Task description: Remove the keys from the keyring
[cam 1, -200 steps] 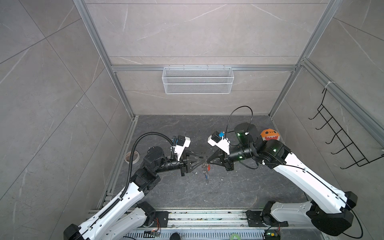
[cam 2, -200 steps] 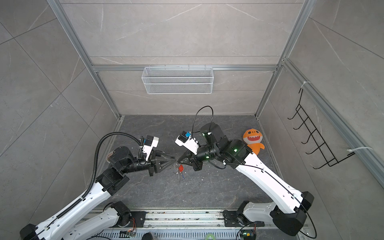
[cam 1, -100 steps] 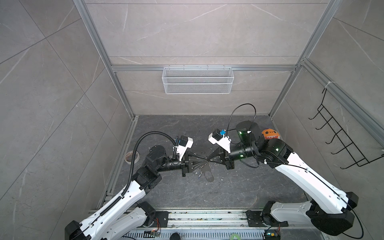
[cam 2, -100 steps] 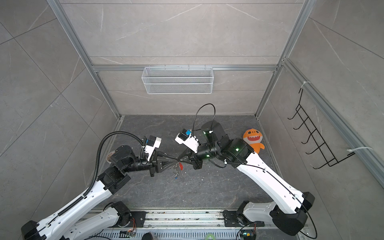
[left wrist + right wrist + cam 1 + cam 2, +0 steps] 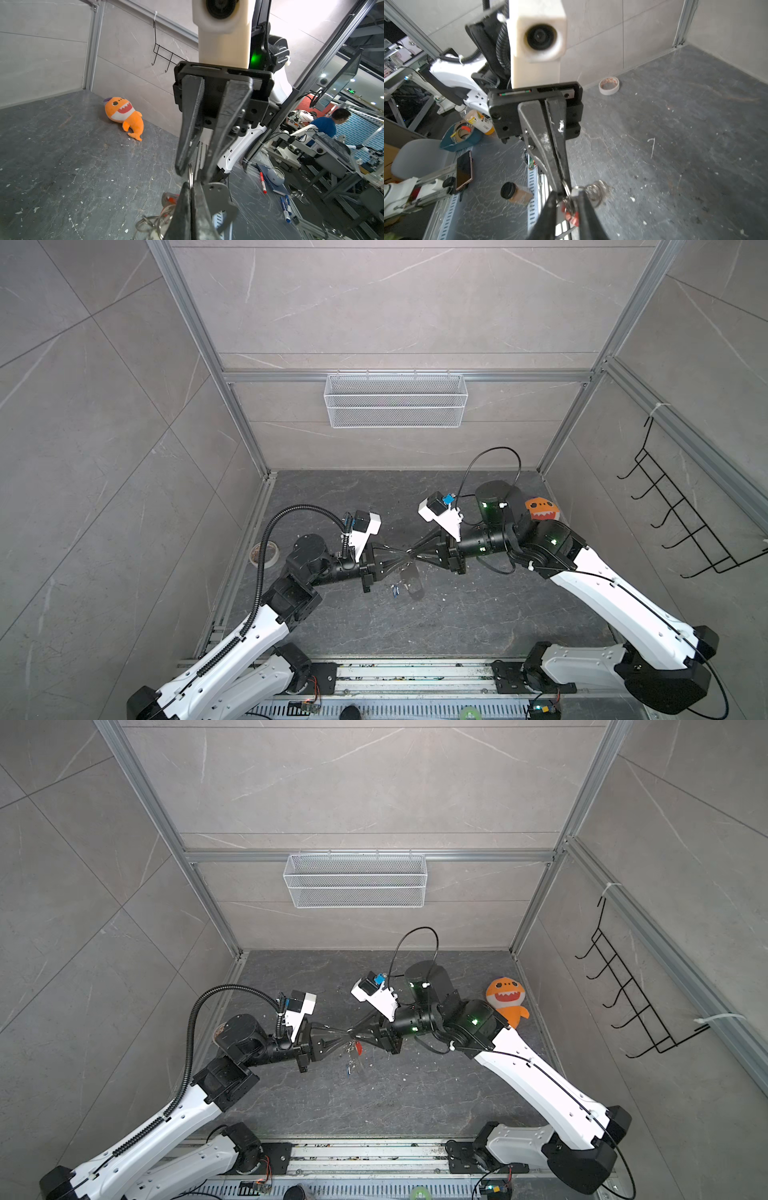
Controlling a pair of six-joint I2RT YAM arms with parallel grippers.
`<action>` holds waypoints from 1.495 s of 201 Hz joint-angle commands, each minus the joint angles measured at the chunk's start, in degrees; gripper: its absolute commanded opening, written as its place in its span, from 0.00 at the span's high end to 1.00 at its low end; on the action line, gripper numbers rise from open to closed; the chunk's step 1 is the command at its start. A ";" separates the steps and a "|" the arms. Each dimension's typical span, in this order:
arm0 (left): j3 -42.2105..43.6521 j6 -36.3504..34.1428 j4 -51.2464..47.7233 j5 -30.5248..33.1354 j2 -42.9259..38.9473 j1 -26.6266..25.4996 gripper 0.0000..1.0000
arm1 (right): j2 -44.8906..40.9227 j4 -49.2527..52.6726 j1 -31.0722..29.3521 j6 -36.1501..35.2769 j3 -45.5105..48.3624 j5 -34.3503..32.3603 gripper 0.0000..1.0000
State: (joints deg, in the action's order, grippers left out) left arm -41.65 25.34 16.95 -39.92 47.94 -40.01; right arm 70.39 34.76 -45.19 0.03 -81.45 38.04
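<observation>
In both top views my two grippers meet tip to tip above the middle of the floor. My left gripper (image 5: pixel 405 559) (image 5: pixel 190 187) is shut, pinching a small silver ring (image 5: pixel 190 176) of the keyring. The flat grey oval keyring (image 5: pixel 216 195) (image 5: pixel 411 578) hangs blurred just below the fingertips. My right gripper (image 5: pixel 414 556) (image 5: pixel 568 194) has its fingers apart. The red-tagged key (image 5: pixel 571 216) (image 5: pixel 358 1048) hangs between them with several silver rings (image 5: pixel 593 191). The blue-tagged key (image 5: pixel 395 591) dangles lowest.
An orange shark plush (image 5: pixel 507 1000) lies by the right wall. A tape roll (image 5: pixel 264 552) sits at the left floor edge. A white wire basket (image 5: pixel 395 400) hangs on the back wall and a black hook rack (image 5: pixel 681 526) on the right wall.
My left gripper has closed onto the silver ring. My right gripper's fingers, shut before, have parted. The keyring bundle now hangs slightly higher and swings, blurred.
</observation>
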 commanded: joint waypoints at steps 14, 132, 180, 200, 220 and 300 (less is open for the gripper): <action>2.73 2.42 14.07 5.38 -2.69 -0.17 1.00 | -7.04 -20.21 -0.60 8.43 8.52 -1.48 0.60; 4.88 6.34 23.88 3.97 -4.49 -0.19 1.00 | -8.36 -45.50 -0.60 20.65 19.84 1.60 0.68; 5.16 5.86 23.74 4.67 -4.82 -0.19 1.00 | -7.20 -46.81 -1.00 21.98 20.43 3.52 0.79; 5.14 5.95 23.92 4.70 -5.01 -0.23 1.00 | -6.72 -46.74 -1.22 22.03 20.61 3.23 0.77; 5.15 5.90 23.74 4.68 -5.26 -0.17 1.00 | -6.32 -46.63 -1.38 22.10 20.72 3.09 0.78; 5.31 5.33 22.60 6.44 -5.84 -0.18 1.00 | -6.05 -47.73 -2.30 22.29 21.60 3.69 1.00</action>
State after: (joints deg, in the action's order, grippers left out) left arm -35.86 30.92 36.01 -34.54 42.83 -40.14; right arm 64.36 -11.29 -47.13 21.71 -60.58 40.82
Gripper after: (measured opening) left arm 0.045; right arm 0.048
